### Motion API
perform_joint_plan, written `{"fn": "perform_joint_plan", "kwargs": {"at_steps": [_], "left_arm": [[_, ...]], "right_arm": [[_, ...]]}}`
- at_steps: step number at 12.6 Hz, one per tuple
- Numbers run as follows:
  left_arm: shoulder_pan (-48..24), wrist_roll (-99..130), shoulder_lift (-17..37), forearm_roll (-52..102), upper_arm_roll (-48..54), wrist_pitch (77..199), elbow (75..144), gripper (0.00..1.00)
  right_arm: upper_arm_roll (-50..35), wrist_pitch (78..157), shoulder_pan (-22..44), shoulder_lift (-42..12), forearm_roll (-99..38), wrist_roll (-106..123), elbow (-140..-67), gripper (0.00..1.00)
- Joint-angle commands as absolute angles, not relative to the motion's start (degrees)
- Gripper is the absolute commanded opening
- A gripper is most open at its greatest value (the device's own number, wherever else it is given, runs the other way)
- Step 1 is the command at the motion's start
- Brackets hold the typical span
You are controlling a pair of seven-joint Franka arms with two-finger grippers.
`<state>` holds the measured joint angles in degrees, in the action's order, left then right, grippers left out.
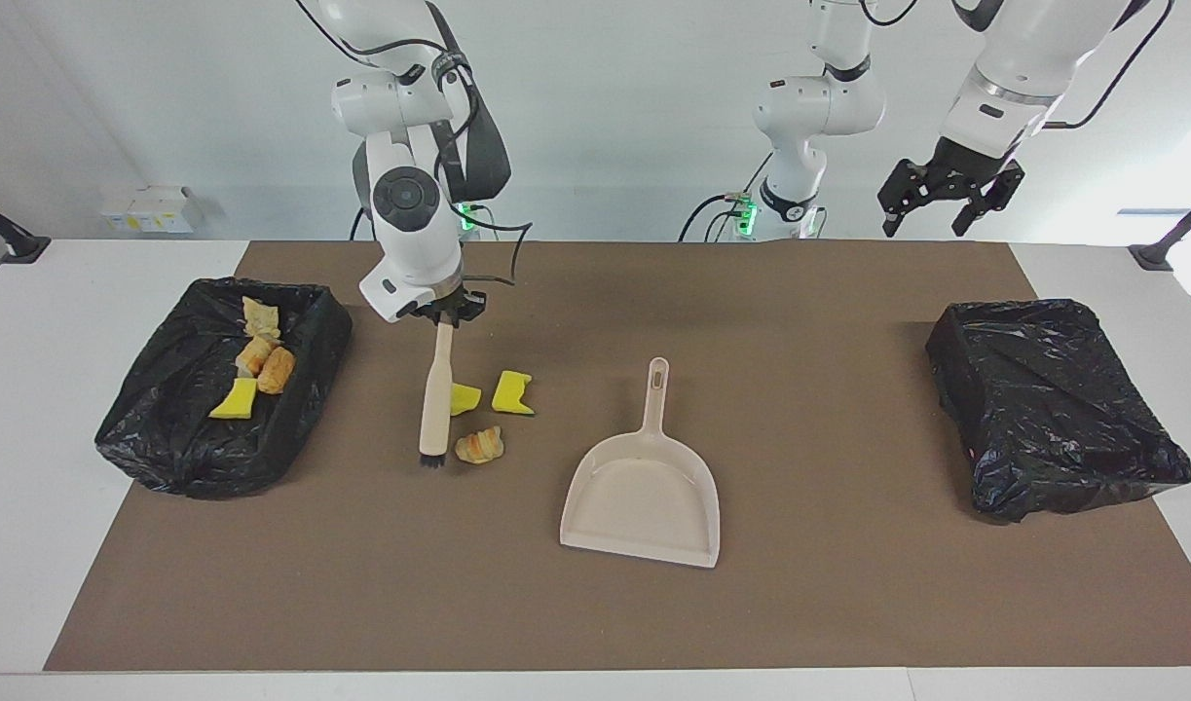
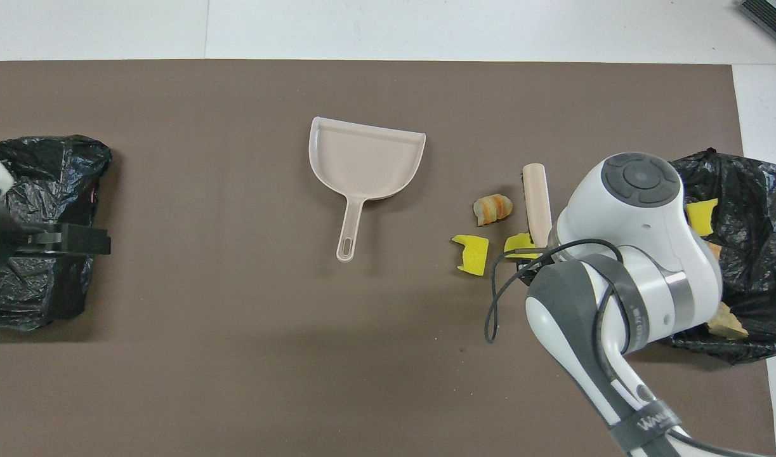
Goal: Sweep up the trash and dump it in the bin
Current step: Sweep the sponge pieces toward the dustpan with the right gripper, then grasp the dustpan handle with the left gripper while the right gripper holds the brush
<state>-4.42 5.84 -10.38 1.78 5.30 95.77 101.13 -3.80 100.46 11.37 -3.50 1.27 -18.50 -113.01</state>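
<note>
My right gripper (image 1: 445, 314) is shut on the top of a beige hand brush (image 1: 436, 394) whose bristles are off the mat. Beside the brush lie three pieces of trash: a yellow chunk (image 1: 465, 397) below the handle, another yellow chunk (image 1: 512, 392) and a golden-brown lump (image 1: 479, 446). The overhead view shows the brush (image 2: 537, 198), the lump (image 2: 492, 209) and a yellow chunk (image 2: 471, 254). A black-lined bin (image 1: 157, 428) at the right arm's end holds several more pieces. My left gripper (image 1: 936, 200) hangs open high over the left arm's end.
A beige dustpan (image 1: 644, 492) lies flat mid-table, handle pointing toward the robots, its mouth away from them. A second black-lined bin (image 1: 1053, 404) sits at the left arm's end. A brown mat (image 1: 595, 604) covers the table.
</note>
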Motion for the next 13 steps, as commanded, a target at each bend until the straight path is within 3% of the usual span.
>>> {"fn": "perform_joint_plan", "kwargs": {"at_steps": [1, 6, 9, 13], "left_arm": [[-12.4, 10.9, -5.6, 1.6, 5.1, 103.1, 101.4, 1.0], [-21.7, 17.4, 5.0, 2.1, 5.0, 117.3, 100.6, 1.0], [-27.3, 22.4, 13.5, 1.9, 5.0, 125.1, 100.8, 1.0], [-28.6, 22.4, 17.5, 1.9, 5.1, 130.3, 102.9, 1.0]], "right_arm": [[-3.8, 98.0, 10.1, -4.2, 1.1, -15.6, -110.1, 0.0], [-3.8, 97.3, 6.9, -2.5, 0.1, -8.4, -113.0, 0.0], [-3.8, 102.8, 0.4, 0.4, -2.8, 1.8, -119.7, 0.0], [-3.8, 116.1, -2.7, 7.6, -3.0, 7.2, -133.2, 0.0]]}}
